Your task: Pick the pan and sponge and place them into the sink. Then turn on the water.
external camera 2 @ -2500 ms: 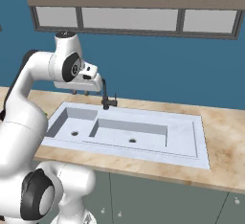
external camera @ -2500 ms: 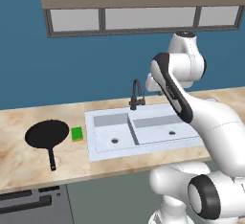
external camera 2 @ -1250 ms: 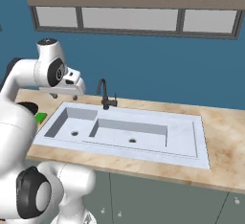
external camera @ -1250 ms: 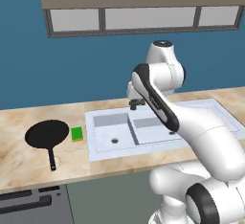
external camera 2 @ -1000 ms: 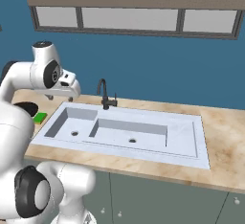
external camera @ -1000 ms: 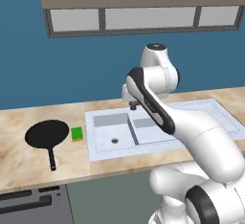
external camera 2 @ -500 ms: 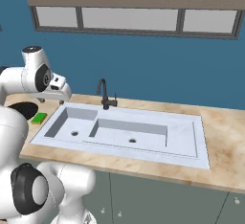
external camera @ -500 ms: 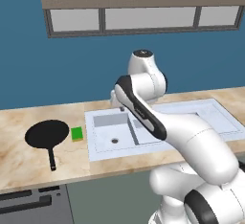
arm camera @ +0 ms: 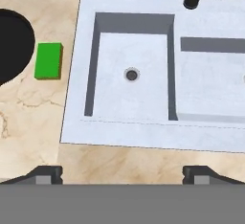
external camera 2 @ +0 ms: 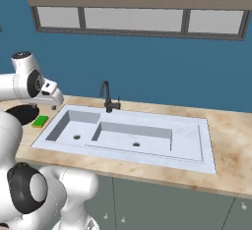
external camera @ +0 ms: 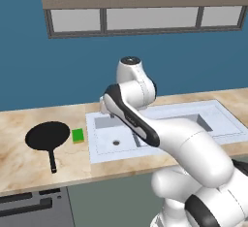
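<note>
While the arm (external camera: pixel 145 124) leans way over to the left end of the sink, the beige marble counter (external camera: pixel 29 165) carries everything. Biggest thing on it is the pale double-basin sink (external camera: pixel 99 148), set flush into the counter, with a round drain (arm camera: pixel 131 74) in the left basin. A black gooseneck faucet (external camera 2: pixel 107 98) stands at the sink's back rim, at about 12 o'clock from the divider; no stream is coming out of it.

Next down, the black pan (external camera: pixel 47 136) lies flat on the counter at 9 o'clock from the sink, handle pointing toward the counter's front edge. The little green sponge (external camera: pixel 77 135) lies between pan and sink, just beside the pan's rim, apart from both.

Claw (arm camera: pixel 123 173) hangs above the front rim of the left basin, fingertips (arm camera: pixel 47 173) spread wide and holding nothing.
</note>
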Controlling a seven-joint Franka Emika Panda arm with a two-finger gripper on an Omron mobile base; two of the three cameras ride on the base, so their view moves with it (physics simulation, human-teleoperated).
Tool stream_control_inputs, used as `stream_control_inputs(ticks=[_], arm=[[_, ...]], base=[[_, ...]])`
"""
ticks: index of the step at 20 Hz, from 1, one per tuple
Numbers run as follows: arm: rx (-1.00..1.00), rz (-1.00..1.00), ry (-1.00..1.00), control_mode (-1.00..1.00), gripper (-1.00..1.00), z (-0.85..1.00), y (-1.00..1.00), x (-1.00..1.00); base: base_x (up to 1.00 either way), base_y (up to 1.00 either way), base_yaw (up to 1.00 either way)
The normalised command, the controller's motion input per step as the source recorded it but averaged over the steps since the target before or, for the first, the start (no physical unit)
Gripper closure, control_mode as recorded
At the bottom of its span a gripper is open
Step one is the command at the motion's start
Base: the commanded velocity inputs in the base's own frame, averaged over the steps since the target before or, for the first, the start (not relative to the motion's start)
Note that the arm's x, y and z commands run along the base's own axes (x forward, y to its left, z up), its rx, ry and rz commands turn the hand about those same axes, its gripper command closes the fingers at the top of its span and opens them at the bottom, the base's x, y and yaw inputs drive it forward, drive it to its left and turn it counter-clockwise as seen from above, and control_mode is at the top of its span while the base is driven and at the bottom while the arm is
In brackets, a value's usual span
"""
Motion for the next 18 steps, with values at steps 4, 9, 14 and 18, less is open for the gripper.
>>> stream_control_inputs(ticks=[4,9,14,18], arm=[[0.0,0.0,0.0,-1.0,-1.0,-0.16,0.38,0.0],[0.0,0.0,0.0,-1.0,-1.0,-0.18,0.36,0.0],[0.0,0.0,0.0,-1.0,-1.0,-0.19,0.38,0.0],[0.0,0.0,0.0,-1.0,-1.0,-0.17,0.39,0.0]], base=[[0.0,0.0,0.0],[0.0,0.0,0.0],[0.0,0.0,0.0],[0.0,0.0,0.0]])
